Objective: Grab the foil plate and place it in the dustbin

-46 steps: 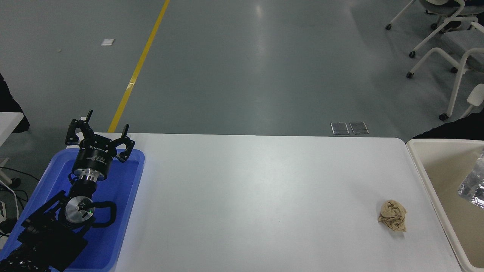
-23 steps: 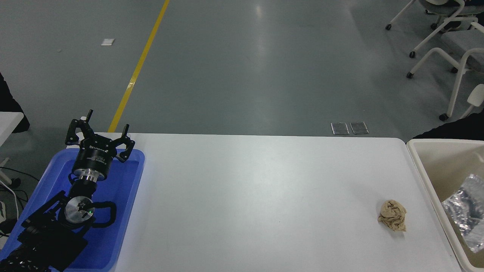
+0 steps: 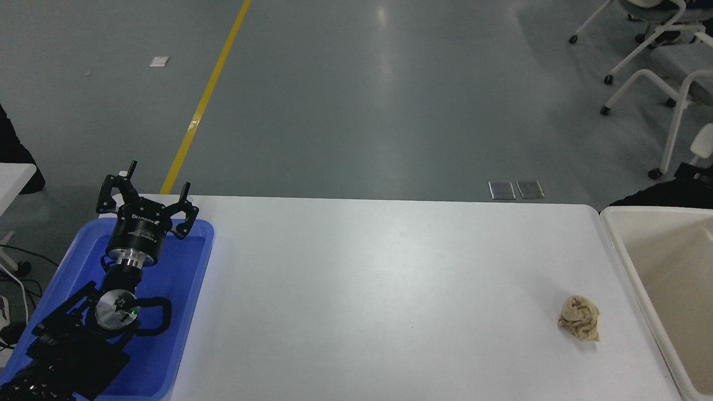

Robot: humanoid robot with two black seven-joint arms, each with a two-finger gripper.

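Left gripper [image 3: 146, 195] parked at lower left of the frame over the blue tray [image 3: 189, 312], fingers spread, nothing between them. Right arm out of frame. Dustbin [image 3: 624, 262] sits at the right edge, just beside the white bench [image 3: 379, 289]; only beige interior visible in the part in view. Foil plate not visible anywhere in frame, so can't place it relative to the gripper. Crumpled tan paper ball [image 3: 580, 318] on the bench at lower right, near the dustbin's rim, well apart from the gripper.
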